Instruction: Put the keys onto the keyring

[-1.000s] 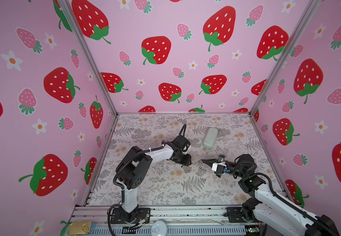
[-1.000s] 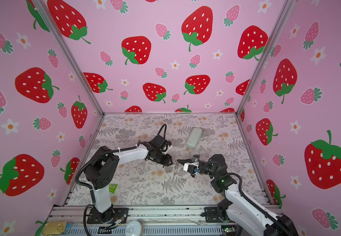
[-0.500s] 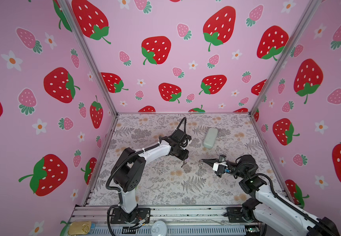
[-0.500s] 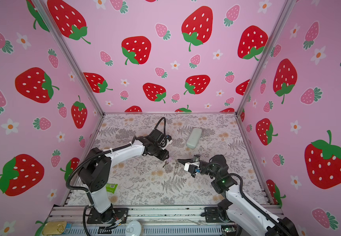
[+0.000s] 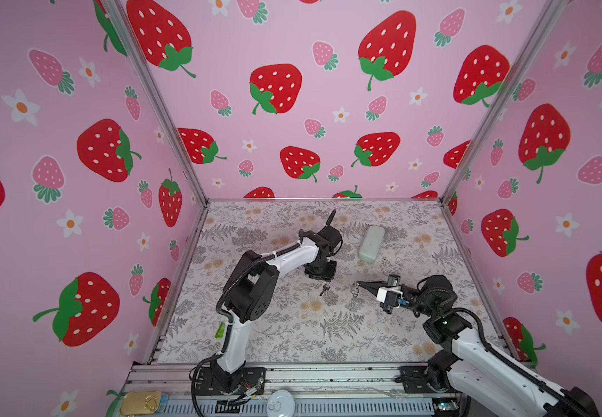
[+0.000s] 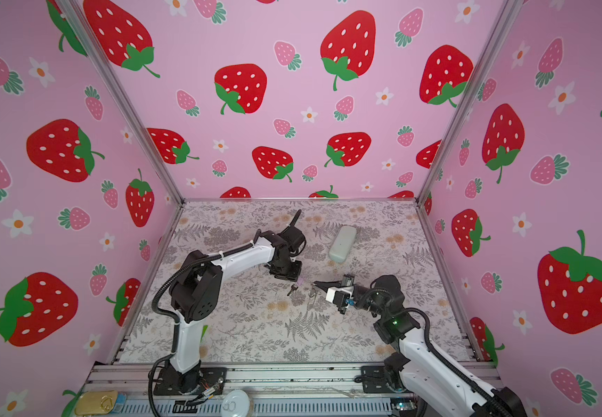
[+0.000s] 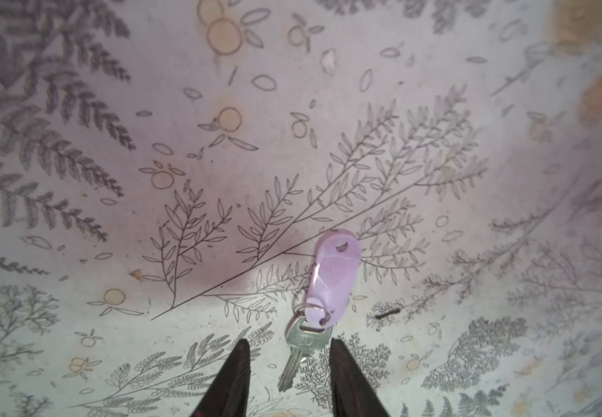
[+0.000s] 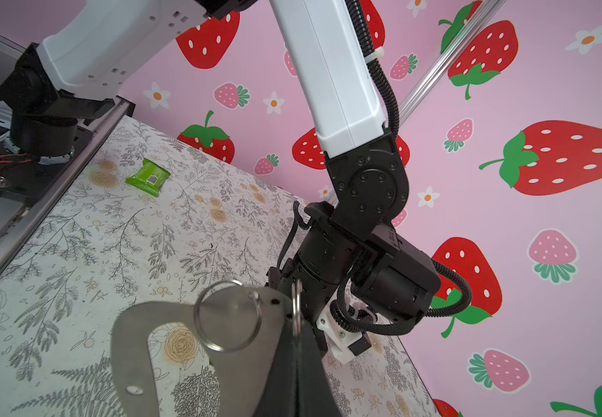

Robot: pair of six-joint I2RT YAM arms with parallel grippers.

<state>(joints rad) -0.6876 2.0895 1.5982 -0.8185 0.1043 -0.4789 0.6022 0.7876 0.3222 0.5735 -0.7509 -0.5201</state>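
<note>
Keys (image 7: 332, 278) mid mat (image 5: 292, 343), L gripper (image 7: 288, 343) spread above, R gripper (image 8: 296, 325) pinching keyring (image 8: 130, 339)

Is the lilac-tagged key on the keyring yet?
Off: the silvery key with lilac tag lies on the floral table, apart from the right claw's flat grey keyring.

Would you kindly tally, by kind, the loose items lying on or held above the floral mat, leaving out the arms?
Key set: 1
Keyring: 1
Pale case: 1
Green packet: 1
Total: 4
</note>
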